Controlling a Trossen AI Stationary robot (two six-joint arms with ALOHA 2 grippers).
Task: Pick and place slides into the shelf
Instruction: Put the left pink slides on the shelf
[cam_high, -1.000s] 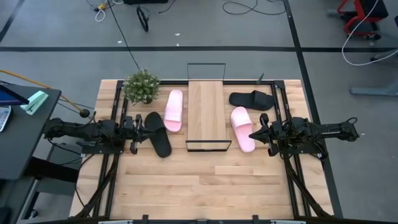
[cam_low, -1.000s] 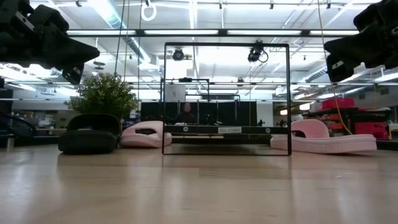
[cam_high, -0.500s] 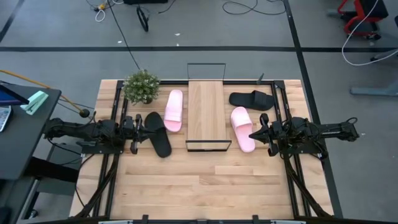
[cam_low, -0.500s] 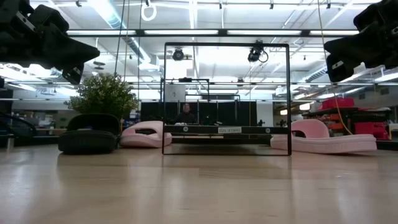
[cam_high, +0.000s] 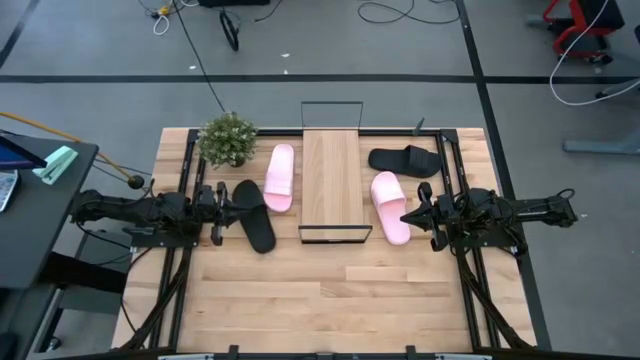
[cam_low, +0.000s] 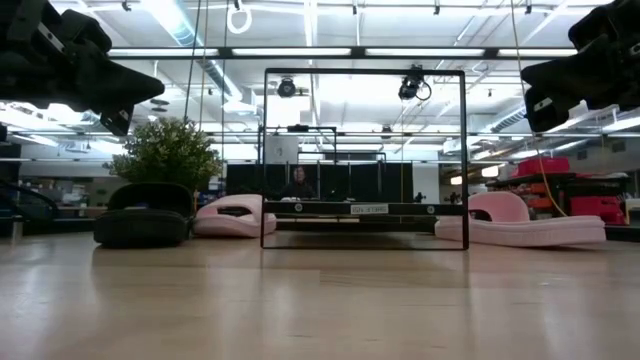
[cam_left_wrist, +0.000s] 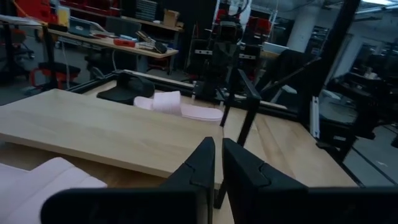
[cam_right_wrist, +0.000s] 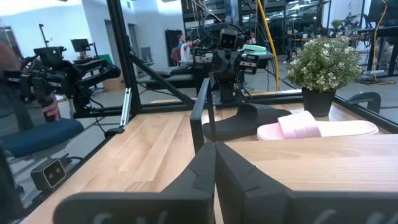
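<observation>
The shelf (cam_high: 330, 185) stands mid-table, a light plank top on a thin black wire frame (cam_low: 365, 160). To its left a pink slide (cam_high: 279, 177) and a black slide (cam_high: 253, 215) lie flat on their soles. To its right lie another pink slide (cam_high: 390, 207) and another black slide (cam_high: 405, 159). My left gripper (cam_high: 230, 200) hovers shut, high above the left black slide's far end (cam_left_wrist: 216, 163). My right gripper (cam_high: 406, 215) hovers shut beside the right pink slide (cam_right_wrist: 214, 163). In the low view both arms hang well above the table.
A small potted plant (cam_high: 228, 138) stands at the far left, behind the left slides. Black rails (cam_high: 185, 170) run along both sides of the table. The near half of the tabletop (cam_high: 330, 300) is bare wood. A person (cam_right_wrist: 25, 68) is in the room beyond.
</observation>
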